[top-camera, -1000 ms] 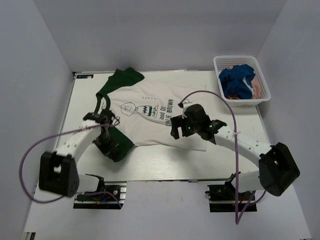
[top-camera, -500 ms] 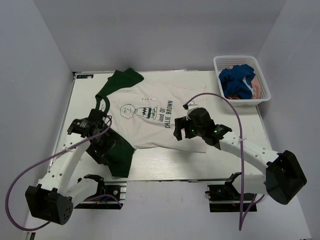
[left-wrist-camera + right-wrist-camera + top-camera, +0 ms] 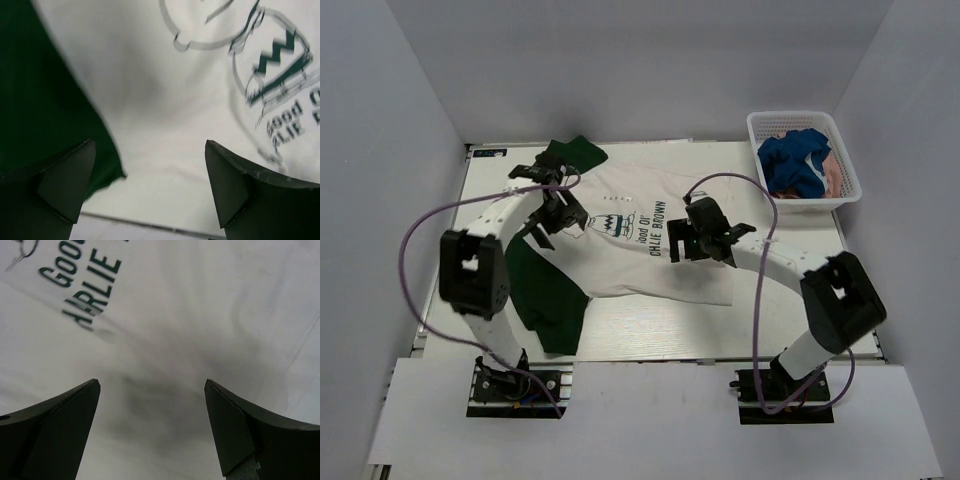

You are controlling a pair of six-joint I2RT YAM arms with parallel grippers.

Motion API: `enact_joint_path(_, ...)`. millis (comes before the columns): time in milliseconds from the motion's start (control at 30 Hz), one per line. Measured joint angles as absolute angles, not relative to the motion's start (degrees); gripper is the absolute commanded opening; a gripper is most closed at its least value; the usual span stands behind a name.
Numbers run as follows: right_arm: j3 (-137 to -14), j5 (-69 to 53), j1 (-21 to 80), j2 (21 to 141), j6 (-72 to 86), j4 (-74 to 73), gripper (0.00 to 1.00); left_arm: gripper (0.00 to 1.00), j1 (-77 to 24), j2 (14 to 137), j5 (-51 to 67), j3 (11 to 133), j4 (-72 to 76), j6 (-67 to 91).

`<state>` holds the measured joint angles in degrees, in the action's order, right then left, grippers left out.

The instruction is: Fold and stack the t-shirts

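Note:
A cream t-shirt (image 3: 620, 255) with a black cartoon print lies spread on the table. One dark green sleeve (image 3: 548, 300) lies at the near left, the other (image 3: 572, 155) at the far left. My left gripper (image 3: 558, 210) hovers open over the shirt's upper left. In the left wrist view it (image 3: 150, 145) has cream cloth (image 3: 165, 100) and the green sleeve's edge (image 3: 45, 100) below it. My right gripper (image 3: 682, 245) is open over the shirt's right half, with nothing between its fingers (image 3: 152, 382) and the lettering (image 3: 85, 285) ahead. A blue t-shirt (image 3: 795, 160) and a pink one (image 3: 834, 176) lie in the basket.
The white mesh basket (image 3: 790, 116) stands at the far right corner of the table. The table's edge (image 3: 670, 358) runs along the front, close below the shirt's near side. White walls close in the left, right and far sides.
My left gripper opened and let go of the near-left green sleeve, which now lies flat. It then swung to the far side, over the shirt's upper left. The right gripper shifted slightly farther in.

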<state>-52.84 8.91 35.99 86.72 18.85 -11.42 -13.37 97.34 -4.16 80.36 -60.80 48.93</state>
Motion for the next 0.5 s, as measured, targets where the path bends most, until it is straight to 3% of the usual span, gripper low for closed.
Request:
enact_joint_path(233,-60.51,8.54,30.30,101.23,18.44,-10.96,0.91,1.00,-12.78,120.11,-6.02,94.96,-57.80,43.44)
enact_joint_path(500,-74.39,7.09,23.03,112.95,16.71,-12.10,0.91,1.00,-12.64,122.10,-8.36,100.60,-57.63,39.35)
